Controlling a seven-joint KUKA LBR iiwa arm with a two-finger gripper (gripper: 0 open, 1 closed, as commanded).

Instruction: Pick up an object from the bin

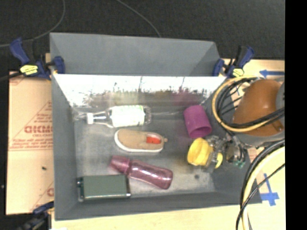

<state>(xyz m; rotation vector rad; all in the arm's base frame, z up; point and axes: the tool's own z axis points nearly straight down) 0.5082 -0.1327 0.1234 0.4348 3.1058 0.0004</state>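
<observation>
The gripper (214,153) is seen low at the right side of the grey metal bin (64,166), set close against a rounded yellow plastic object (198,152) that lies on the bin floor near the right wall. A further bit of yellow is seen on the gripper's other side. Whether the yellow object is gripped cannot be told, and whether the gripper is spread or pressed together cannot be told either, since its tip is merged with dark metal parts. An orange cover (259,104) and looped black cables (221,110) are carried on the wrist, above the bin's right rim.

Just behind the yellow object, towards the back wall, a magenta plastic cup (196,120) is found. A clear plastic bottle with a white and green label (120,116) is laid along the back wall, its cap pointed left. A tan shoe-shaped item with a white sole and a red patch (139,141) is placed in the middle. A translucent purple bottle (144,172) is laid in front of it, and a dark green flat box (103,187) is set in the front left corner.
</observation>
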